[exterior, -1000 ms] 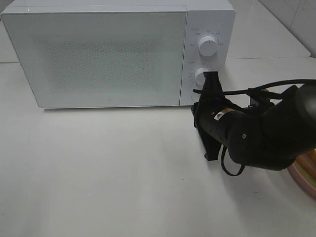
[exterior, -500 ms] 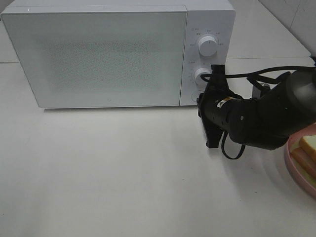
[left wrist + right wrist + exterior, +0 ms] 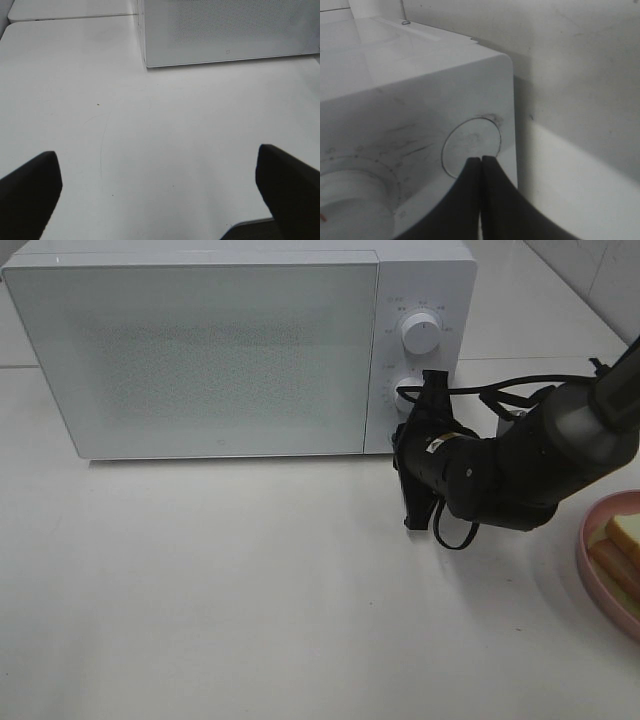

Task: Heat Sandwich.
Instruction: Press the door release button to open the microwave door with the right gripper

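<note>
Sandwich (image 3: 622, 540) slices lie on the round pink plate (image 3: 584, 562) at the right edge of the bench (image 3: 220, 590), near side; the frame cuts both off, so their full shape cannot be told. Pale bread with an orange-brown layer shows. It looks light, soft and easily crushed, and the layers would probably slide apart if pinched from one corner. A gentle hold across two opposite sides of the stack would suit it, or lifting the plate by its rim, which looks stiff but possibly slippery.

The white microwave (image 3: 200, 350) stands far left with its door closed; nothing can be made out through the speckled front, so whether it holds anything cannot be told.

The right fingers (image 3: 492, 200) are clenched together on nothing, their tips at the round button (image 3: 465, 142) low on the control panel, probably to release the door. The left fingers (image 3: 31, 192) are spread wide and empty above bare bench, near left of the microwave.
</note>
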Available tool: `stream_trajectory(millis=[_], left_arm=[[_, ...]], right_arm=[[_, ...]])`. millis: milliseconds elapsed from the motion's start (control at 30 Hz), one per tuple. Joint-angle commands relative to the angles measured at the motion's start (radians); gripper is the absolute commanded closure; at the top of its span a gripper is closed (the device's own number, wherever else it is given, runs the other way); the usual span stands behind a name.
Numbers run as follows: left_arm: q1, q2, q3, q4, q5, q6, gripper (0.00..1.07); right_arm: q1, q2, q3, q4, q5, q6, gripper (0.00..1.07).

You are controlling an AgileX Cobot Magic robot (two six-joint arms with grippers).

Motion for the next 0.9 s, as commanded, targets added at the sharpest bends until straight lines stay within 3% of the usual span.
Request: stream_trajectory(millis=[33, 567, 900], left_arm=[[0.003, -0.021, 0.002, -0.001, -0.006, -0.002, 0.09], [0.003, -0.021, 0.002, 0.000, -0.006, -0.002, 0.09], [0.003, -0.021, 0.002, 0.000, -0.006, -0.002, 0.09]], right_arm=[[-0.013, 0.015, -0.030, -0.038, -0.003, 0.021, 1.07], [-0.046, 0.035, -0.060, -0.055, -0.006, 0.032, 1.07], [-0.046, 0.035, -0.061, -0.047, -0.134, 0.025, 1.07]])
